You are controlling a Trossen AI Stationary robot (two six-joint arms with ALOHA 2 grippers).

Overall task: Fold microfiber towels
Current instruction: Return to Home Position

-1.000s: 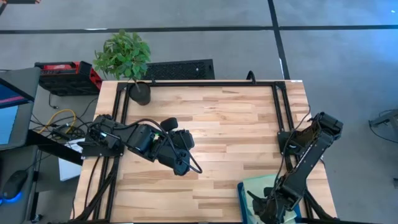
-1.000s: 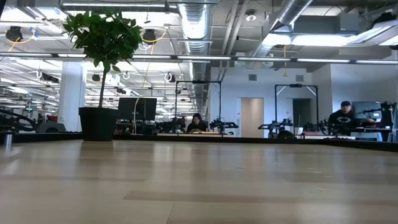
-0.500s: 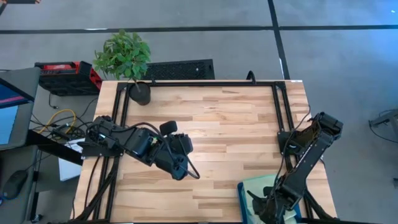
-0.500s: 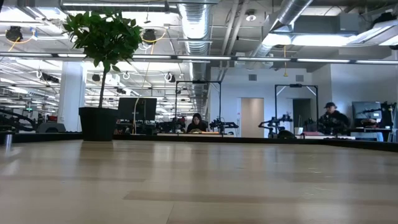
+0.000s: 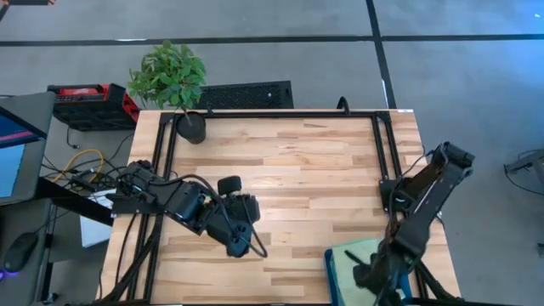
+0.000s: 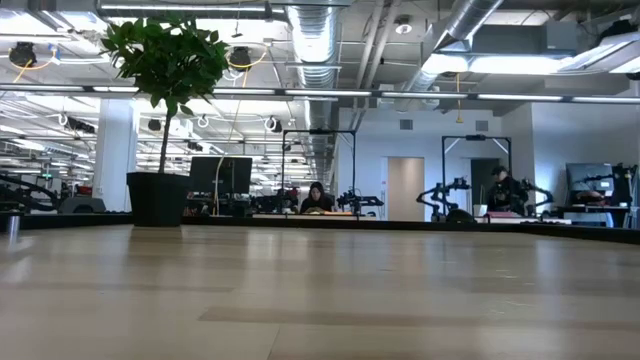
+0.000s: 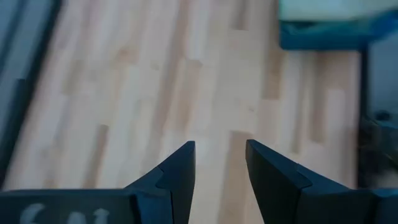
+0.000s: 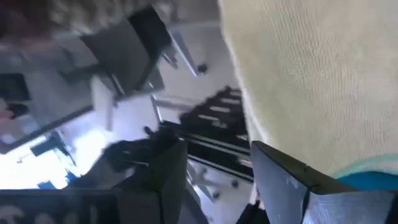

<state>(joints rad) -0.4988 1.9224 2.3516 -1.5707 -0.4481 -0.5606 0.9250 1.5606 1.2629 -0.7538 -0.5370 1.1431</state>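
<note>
Where the table (image 5: 306, 161) reached its near right corner, the teal bin (image 5: 330, 270) stood at the edge, and the light green towel (image 5: 353, 252) lay inside it. The right gripper (image 5: 374, 279) hung directly over that bin, its fingers (image 8: 286, 180) spread with nothing between them. The left gripper (image 5: 240, 248) hovered above bare wood left of centre, well apart from the bin, its fingers (image 7: 180, 165) likewise parted and empty. A potted plant (image 5: 174, 81) stood at the far left corner.
</note>
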